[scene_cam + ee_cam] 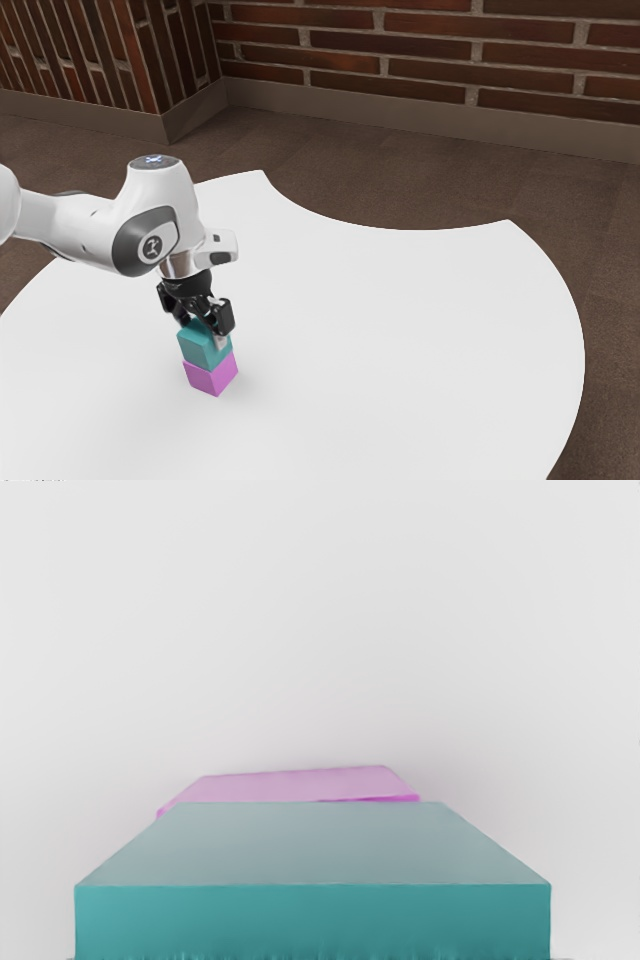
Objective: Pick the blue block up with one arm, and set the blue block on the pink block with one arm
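Two blocks stand stacked on the white table [400, 330]: the blue block [203, 350] sits flat and level on the pink block [210, 378], turned slightly against it, with no clear long side. The gripper [203, 322] pinches the blue block's upper part between its partly spread fingers.

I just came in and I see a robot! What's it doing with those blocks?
A robot arm is stacking blocks on a white table. The blue block sits on top of the pink block. The arm reaches down right onto the blue block, so the stack looks just about made.
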You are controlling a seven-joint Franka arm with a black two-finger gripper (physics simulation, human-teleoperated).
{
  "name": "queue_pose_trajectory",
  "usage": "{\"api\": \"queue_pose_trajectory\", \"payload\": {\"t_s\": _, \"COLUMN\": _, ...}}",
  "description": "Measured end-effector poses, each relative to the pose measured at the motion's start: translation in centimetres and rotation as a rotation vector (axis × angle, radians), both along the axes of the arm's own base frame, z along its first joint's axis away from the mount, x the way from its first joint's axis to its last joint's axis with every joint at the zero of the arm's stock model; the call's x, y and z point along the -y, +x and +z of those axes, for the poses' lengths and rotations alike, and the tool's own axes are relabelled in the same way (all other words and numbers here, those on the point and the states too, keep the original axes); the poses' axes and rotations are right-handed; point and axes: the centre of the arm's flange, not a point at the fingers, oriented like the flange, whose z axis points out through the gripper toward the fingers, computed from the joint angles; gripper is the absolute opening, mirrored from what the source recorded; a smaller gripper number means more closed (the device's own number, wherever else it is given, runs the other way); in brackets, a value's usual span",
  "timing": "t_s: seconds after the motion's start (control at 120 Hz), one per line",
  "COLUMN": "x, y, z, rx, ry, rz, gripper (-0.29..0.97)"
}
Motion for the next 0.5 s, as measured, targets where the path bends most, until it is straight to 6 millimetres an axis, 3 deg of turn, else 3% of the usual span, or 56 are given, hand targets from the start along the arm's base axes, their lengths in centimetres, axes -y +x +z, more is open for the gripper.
{"api": "queue_pose_trajectory", "payload": {"t_s": 0.042, "x": 0.0, "y": -0.1, "z": 0.8, "rx": 0.012, "ry": -0.003, "rz": -0.003, "gripper": 0.58}}
{"api": "queue_pose_trajectory", "payload": {"t_s": 0.125, "x": -0.5, "y": -0.7, "z": 4.9, "rx": 0.069, "ry": -0.013, "rz": -0.003, "gripper": 0.61}}
{"api": "queue_pose_trajectory", "payload": {"t_s": 0.2, "x": -1.2, "y": -1.3, "z": 7.2, "rx": 0.095, "ry": -0.017, "rz": 0.003, "gripper": 0.62}}
{"api": "queue_pose_trajectory", "payload": {"t_s": 0.3, "x": -1.4, "y": -1.6, "z": 8.0, "rx": 0.094, "ry": -0.018, "rz": -0.001, "gripper": 0.64}}
{"api": "queue_pose_trajectory", "payload": {"t_s": 0.5, "x": -1.3, "y": -1.9, "z": 7.8, "rx": 0.073, "ry": -0.016, "rz": 0.003, "gripper": 0.65}}
